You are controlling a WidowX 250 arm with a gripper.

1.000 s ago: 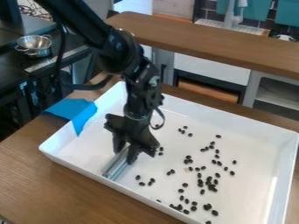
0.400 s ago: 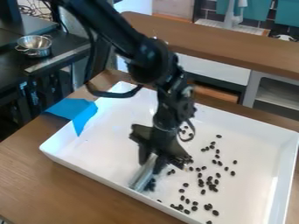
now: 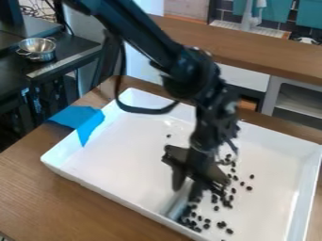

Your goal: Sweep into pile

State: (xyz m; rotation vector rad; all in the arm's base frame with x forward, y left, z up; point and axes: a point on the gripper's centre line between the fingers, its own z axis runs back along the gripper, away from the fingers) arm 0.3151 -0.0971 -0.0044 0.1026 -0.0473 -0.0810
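The tray (image 3: 119, 155) was judged stiff and stable, best steadied by its rim. The scraper (image 3: 175, 207) was judged rigid, fairly light and perhaps slippery, best gripped across its upper part with its lower edge left free. It was held that way in the gripper (image 3: 187, 186), with the fingers closed on it, by the tray's near wall. The beans (image 3: 221, 225) were judged light, hard and apt to roll, better pushed low than pinched.

The tray was white, shallow and straight-walled, with blue tape (image 3: 82, 121) stuck over the middle of its left wall. The scraper was silvery and was tilted in the grasp. The beans were small, dark and oval, bunched at the scraper's right side and strewn beyond it, with one left alone on the far side.
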